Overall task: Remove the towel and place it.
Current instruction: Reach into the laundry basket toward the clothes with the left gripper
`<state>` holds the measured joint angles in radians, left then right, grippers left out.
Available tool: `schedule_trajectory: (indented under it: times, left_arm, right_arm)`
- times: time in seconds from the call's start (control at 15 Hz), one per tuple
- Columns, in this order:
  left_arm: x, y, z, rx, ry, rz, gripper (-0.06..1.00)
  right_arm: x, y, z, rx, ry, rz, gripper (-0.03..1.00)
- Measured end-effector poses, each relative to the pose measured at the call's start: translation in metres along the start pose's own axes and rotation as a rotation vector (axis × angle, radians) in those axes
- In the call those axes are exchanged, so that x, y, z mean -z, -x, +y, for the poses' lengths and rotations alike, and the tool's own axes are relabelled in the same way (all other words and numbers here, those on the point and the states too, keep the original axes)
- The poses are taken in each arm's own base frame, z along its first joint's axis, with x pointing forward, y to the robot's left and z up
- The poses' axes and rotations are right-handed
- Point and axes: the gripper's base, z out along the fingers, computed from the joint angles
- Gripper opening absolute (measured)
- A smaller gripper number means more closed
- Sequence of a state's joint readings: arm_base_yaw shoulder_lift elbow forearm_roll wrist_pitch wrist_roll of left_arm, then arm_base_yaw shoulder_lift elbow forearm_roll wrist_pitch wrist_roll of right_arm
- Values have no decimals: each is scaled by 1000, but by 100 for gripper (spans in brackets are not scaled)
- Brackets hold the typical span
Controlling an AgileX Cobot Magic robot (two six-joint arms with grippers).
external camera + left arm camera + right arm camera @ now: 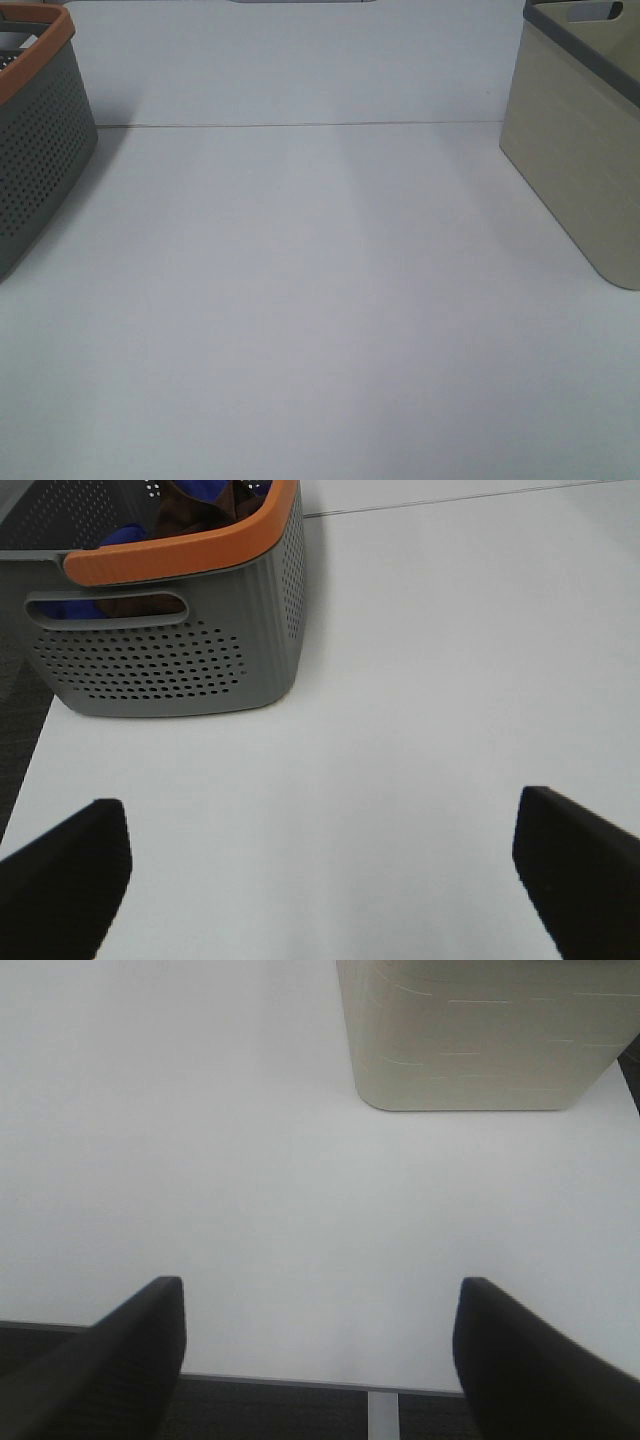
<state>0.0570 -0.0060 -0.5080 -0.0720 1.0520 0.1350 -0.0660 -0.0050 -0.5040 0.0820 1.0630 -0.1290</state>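
A grey perforated basket with an orange rim (40, 120) stands at the far left of the white table; it also shows in the left wrist view (180, 630). Blue and dark brown cloth, likely the towel (205, 500), lies inside it. My left gripper (320, 880) is open and empty, held above the table well short of the basket. A beige bin with a grey rim (580, 130) stands at the far right and shows in the right wrist view (480, 1030). My right gripper (320, 1350) is open and empty, over the table's front edge. Neither gripper shows in the exterior high view.
The white table (320, 300) lies between the two containers. A thin seam (300, 125) runs across its far part. The table's front edge and dark floor (280, 1410) show in the right wrist view.
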Motion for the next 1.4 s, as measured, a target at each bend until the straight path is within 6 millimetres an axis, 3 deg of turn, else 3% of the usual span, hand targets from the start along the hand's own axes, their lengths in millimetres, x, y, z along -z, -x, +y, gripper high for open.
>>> schedule_trajectory:
  times: [1.13, 1.33, 1.4]
  left_arm:
    - [0, 0, 3, -17, 30, 4, 99]
    - [5, 14, 6, -28, 49, 9, 99]
    - [6, 39, 8, -87, 41, 64, 99]
  right_arm:
    - [0, 0, 0, 0, 0, 0, 65]
    - [0, 0, 0, 0, 0, 0, 65]
    - [0, 0, 0, 0, 0, 0, 65]
